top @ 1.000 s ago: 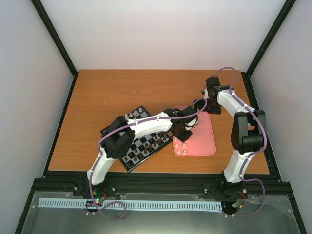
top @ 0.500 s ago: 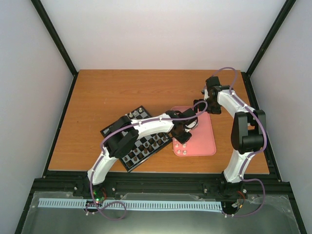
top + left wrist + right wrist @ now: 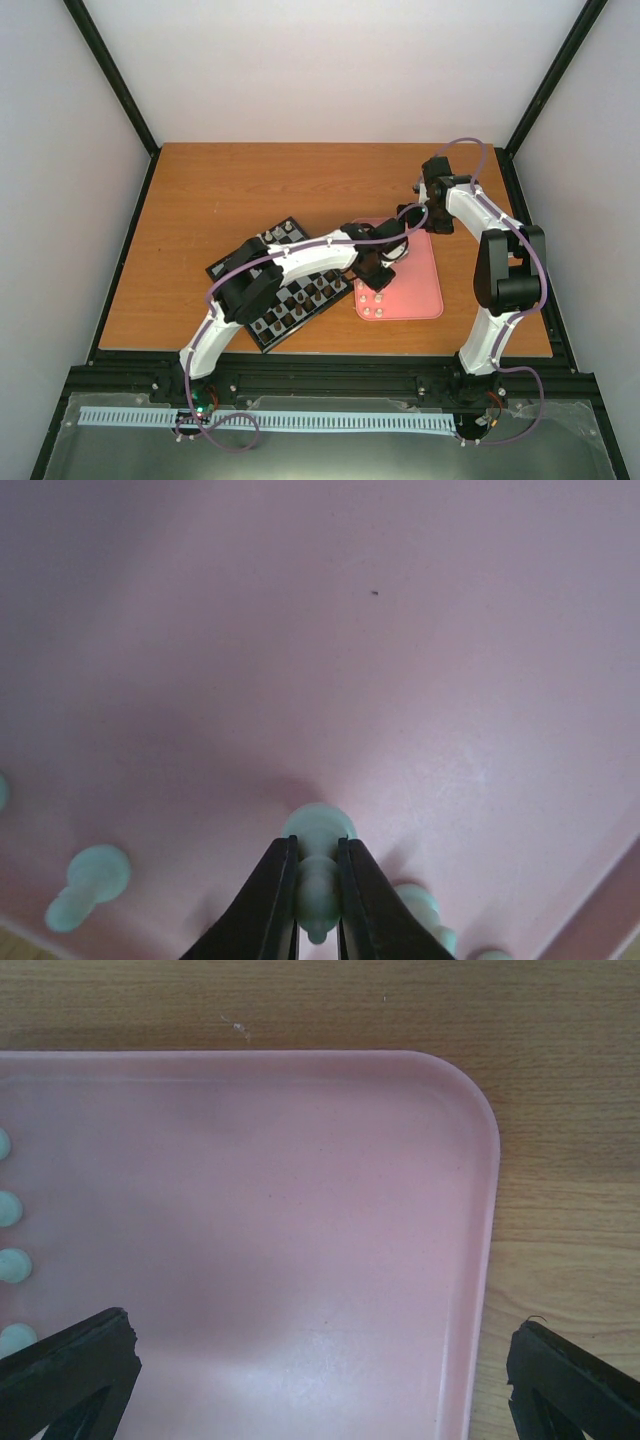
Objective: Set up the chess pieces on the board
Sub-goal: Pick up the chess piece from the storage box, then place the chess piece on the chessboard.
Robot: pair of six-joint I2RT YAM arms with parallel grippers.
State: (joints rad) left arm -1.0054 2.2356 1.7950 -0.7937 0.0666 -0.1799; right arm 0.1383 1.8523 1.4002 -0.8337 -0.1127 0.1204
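Observation:
My left gripper (image 3: 317, 858) is shut on a cream-white chess piece (image 3: 318, 830), which stands on or just above the pink tray (image 3: 400, 630). Two more white pieces lie beside it, one to the left (image 3: 88, 883) and one to the right (image 3: 420, 905). In the top view the left gripper (image 3: 383, 262) is over the tray's left half, right of the board (image 3: 300, 310). Several chess pieces stand on the board. My right gripper (image 3: 320, 1380) is open and empty above the tray's far corner; it also shows in the top view (image 3: 412, 216).
Several white pieces (image 3: 375, 305) sit at the near end of the pink tray (image 3: 420, 285). More white pieces (image 3: 8, 1207) line the left edge of the right wrist view. The brown wooden table (image 3: 220, 190) lies around the board and tray. Black frame posts stand at the table's corners.
My left gripper has shifted slightly over the tray, away from the board. The right arm has not moved.

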